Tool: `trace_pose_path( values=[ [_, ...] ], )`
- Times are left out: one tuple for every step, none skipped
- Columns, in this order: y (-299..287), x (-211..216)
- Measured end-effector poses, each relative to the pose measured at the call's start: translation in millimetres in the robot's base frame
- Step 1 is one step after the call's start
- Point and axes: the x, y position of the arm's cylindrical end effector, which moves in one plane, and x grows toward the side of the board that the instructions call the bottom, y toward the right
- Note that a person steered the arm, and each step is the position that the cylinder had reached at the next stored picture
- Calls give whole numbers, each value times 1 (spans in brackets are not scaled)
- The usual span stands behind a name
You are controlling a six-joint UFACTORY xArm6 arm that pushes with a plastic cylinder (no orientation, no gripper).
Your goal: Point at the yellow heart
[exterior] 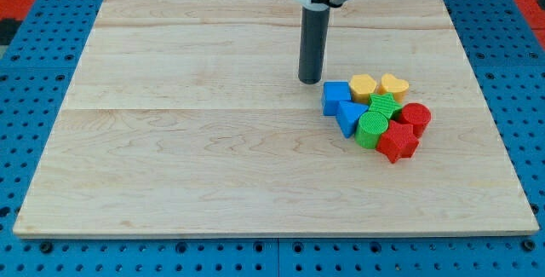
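Observation:
The yellow heart (394, 86) lies at the upper right of a tight cluster of blocks on the wooden board (213, 141). Touching it on the left is a yellow hexagon block (364, 85). My tip (310, 82) rests on the board to the left of the cluster, just up and left of the blue cube (335, 96), about a hundred pixels left of the heart and apart from it.
The cluster also holds a blue triangle block (348, 117), a green star-like block (385, 105), a green round block (372, 129), a red round block (415, 118) and a red star block (397, 141). A blue pegboard surrounds the board.

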Motion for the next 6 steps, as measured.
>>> trace_pose_path(
  values=[
    [0, -46],
    [8, -65],
    [69, -65],
    [109, -55],
    [156, -16],
    [185, 12]
  ],
)
